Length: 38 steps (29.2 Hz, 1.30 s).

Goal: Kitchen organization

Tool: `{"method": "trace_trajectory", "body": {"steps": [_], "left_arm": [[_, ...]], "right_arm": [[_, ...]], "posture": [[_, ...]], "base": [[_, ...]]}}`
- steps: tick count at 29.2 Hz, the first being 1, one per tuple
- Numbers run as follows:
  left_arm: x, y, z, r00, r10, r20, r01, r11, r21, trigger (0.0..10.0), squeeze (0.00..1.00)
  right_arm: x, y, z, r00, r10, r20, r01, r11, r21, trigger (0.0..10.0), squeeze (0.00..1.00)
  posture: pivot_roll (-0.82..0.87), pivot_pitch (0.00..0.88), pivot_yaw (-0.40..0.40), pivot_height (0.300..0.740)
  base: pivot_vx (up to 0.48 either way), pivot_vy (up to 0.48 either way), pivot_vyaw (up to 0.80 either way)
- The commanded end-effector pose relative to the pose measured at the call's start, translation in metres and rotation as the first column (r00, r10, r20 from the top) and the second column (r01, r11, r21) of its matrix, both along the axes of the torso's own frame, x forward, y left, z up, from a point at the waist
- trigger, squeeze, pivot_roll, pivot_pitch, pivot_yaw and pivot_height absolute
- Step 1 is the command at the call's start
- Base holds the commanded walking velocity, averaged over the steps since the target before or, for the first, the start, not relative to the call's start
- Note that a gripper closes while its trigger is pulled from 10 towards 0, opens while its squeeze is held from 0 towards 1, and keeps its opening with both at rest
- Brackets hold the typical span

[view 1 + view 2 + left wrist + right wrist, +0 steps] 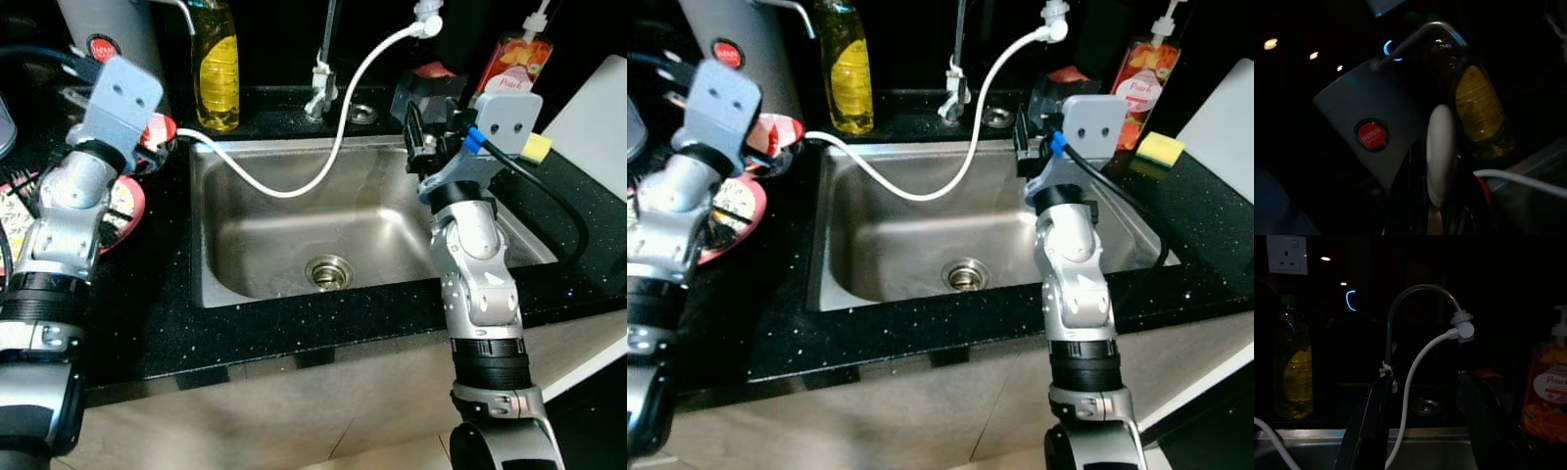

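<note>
My left gripper (157, 134) is over the dark counter left of the sink, shut on a white, oval-ended thing (162, 127). In the left wrist view it shows as a white oval between the dark fingers. Under that arm lies a red patterned plate (122, 211). My right gripper (416, 137) hangs open above the back right corner of the steel sink (392, 201), holding nothing. In the right wrist view its two fingers (1371, 421) stand wide apart, pointing at the faucet (1400, 308) and its white hose (1415, 367).
A yellow dish-soap bottle (216, 69) and a grey appliance with a red label (103, 34) stand behind the sink's left side. A peach soap dispenser (509, 59), a yellow sponge (536, 147) and a white board (598, 117) are at the right. The hose (294, 186) drapes across the basin.
</note>
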<state>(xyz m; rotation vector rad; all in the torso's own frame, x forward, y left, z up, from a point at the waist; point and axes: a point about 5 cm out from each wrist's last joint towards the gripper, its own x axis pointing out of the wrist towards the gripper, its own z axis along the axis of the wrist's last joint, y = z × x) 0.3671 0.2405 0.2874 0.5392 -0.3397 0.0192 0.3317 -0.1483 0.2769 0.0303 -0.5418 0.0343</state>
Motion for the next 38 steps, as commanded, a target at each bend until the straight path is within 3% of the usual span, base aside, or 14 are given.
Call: {"method": "trace_trajectory", "body": {"steps": [1,5,11,13,14,16,17,18,19,29,33,34,35,38], "left_arm": [[0.004,0.000,-0.014,0.997,-0.013,-0.074,0.008,0.997,-0.075,10.0,0.00],[0.001,0.013,-0.004,0.999,0.013,-0.038,-0.025,0.931,-0.364,10.0,0.00],[0.004,0.031,-0.015,0.990,0.102,-0.102,-0.142,0.796,-0.588,10.0,0.00],[0.008,0.037,-0.030,0.974,0.128,-0.185,-0.221,0.695,-0.684,10.0,0.00],[0.008,0.037,-0.030,0.974,0.128,-0.185,-0.221,0.695,-0.684,10.0,0.00],[0.008,0.044,-0.037,0.966,0.138,-0.220,-0.259,0.552,-0.792,10.0,0.00],[0.008,0.044,-0.037,0.966,0.138,-0.220,-0.259,0.552,-0.792,10.0,0.00],[0.007,0.049,-0.038,0.961,0.145,-0.236,-0.277,0.470,-0.838,10.0,0.00],[0.006,0.051,-0.038,0.958,0.153,-0.242,-0.286,0.445,-0.849,10.0,0.00],[0.003,0.055,-0.010,0.981,0.140,-0.131,-0.173,0.352,-0.920,10.0,0.00],[-0.004,0.055,0.021,0.987,0.153,0.043,-0.024,0.411,-0.911,10.0,0.00],[-0.010,0.052,0.040,0.980,0.152,0.130,0.040,0.487,-0.873,10.0,0.00],[-0.012,0.050,0.047,0.977,0.145,0.158,0.062,0.515,-0.855,10.0,0.00],[-0.015,0.044,0.058,0.974,0.100,0.203,0.123,0.519,-0.846,10.0,0.00]], "right_arm": [[0.000,-0.003,0.000,1.000,-0.010,-0.003,0.010,1.000,0.005,10.0,0.00],[0.000,-0.003,0.000,1.000,-0.011,-0.002,0.011,1.000,0.005,10.0,0.00],[0.000,-0.001,-0.001,1.000,-0.002,-0.007,0.002,1.000,0.002,10.0,0.00],[0.000,0.002,-0.001,1.000,0.011,-0.008,-0.011,1.000,-0.004,10.0,0.00],[0.000,0.002,-0.001,1.000,0.011,-0.008,-0.011,1.000,-0.004,10.0,0.00],[0.001,0.002,0.000,1.000,0.012,-0.005,-0.012,1.000,-0.004,10.0,0.00],[0.001,0.002,0.000,1.000,0.012,-0.005,-0.012,1.000,-0.004,10.0,0.00],[0.001,0.002,0.000,1.000,0.011,-0.005,-0.011,1.000,-0.004,10.0,0.00],[0.001,0.002,0.000,1.000,0.011,-0.005,-0.011,1.000,-0.005,10.0,0.00],[0.001,0.003,0.000,1.000,0.016,-0.003,-0.016,1.000,-0.003,10.0,0.00],[0.001,0.003,0.000,1.000,0.015,-0.003,-0.015,1.000,-0.002,10.0,0.00],[0.001,0.002,-0.001,1.000,0.012,-0.004,-0.012,1.000,-0.002,10.0,0.00],[0.001,0.002,-0.001,1.000,0.012,-0.005,-0.012,1.000,-0.003,10.0,0.00],[0.000,0.002,-0.001,1.000,0.011,-0.006,-0.011,1.000,-0.003,10.0,0.00]], "posture": [[0.08,0.000,-0.056,0.740],[0.08,0.000,-0.055,0.740],[0.08,0.000,-0.064,0.740],[0.08,0.000,-0.063,0.740],[0.08,0.000,-0.063,0.740],[0.08,0.000,-0.064,0.740],[0.08,0.000,-0.064,0.740],[0.08,0.000,-0.065,0.740],[0.08,0.000,-0.065,0.740],[0.08,0.000,-0.063,0.740],[0.08,0.000,-0.063,0.740],[0.08,0.000,-0.058,0.740],[0.08,0.000,-0.058,0.740],[0.08,0.000,-0.058,0.740]], "base": [[0.000,0.000,0.00],[0.000,0.000,0.00],[0.000,0.000,0.00],[0.000,0.000,0.00],[0.000,0.000,0.00],[0.000,0.000,0.00],[0.000,0.000,0.00],[0.000,0.000,0.00],[0.000,0.000,0.00],[0.000,0.000,0.00],[0.000,0.000,0.00],[0.000,0.000,0.00],[0.000,0.000,0.00],[0.000,0.000,0.00]]}}
